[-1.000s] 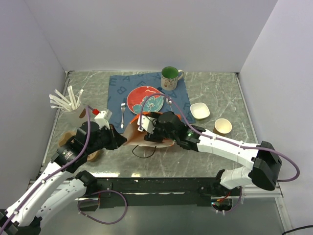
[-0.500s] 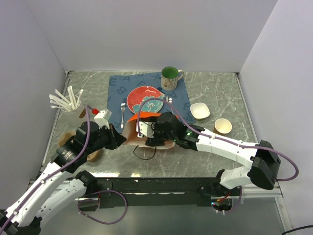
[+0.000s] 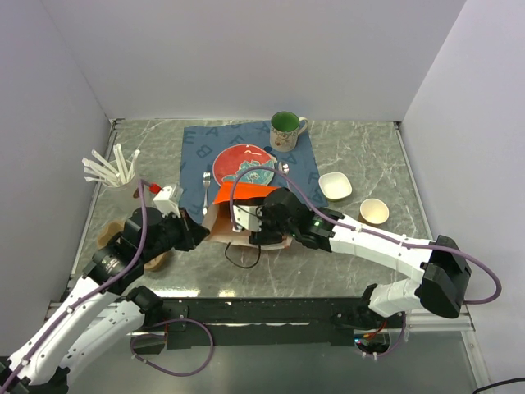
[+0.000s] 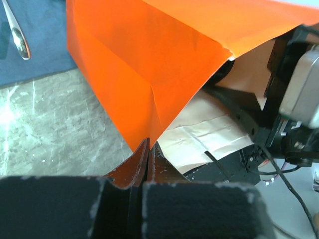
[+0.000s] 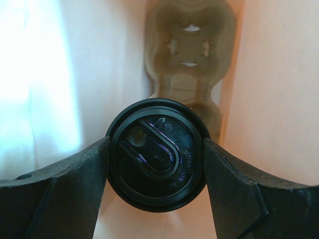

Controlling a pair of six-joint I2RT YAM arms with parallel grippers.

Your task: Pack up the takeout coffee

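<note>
Though bag [image 3: 234, 194] hides it overhead, claw [image 5: 156, 149] grips coffee [image 5: 156, 155].

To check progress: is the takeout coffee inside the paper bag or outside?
Inside: in the right wrist view, bag walls surround the takeout coffee, gripped by the right hand.

Legible markings: two items

Blue placemat [image 3: 195, 152], far centre of the tabletop [image 3: 361, 148]: scattered darker blue capital letters printed all over, A and E among them, the rest too small to tell. Takeout coffee [image 5: 157, 154], on its black lid [image 5: 149, 186]: a small raised triangle sign, and curved embossed lettering along the right rim, apparently "CAUTION", only partly readable.
</note>
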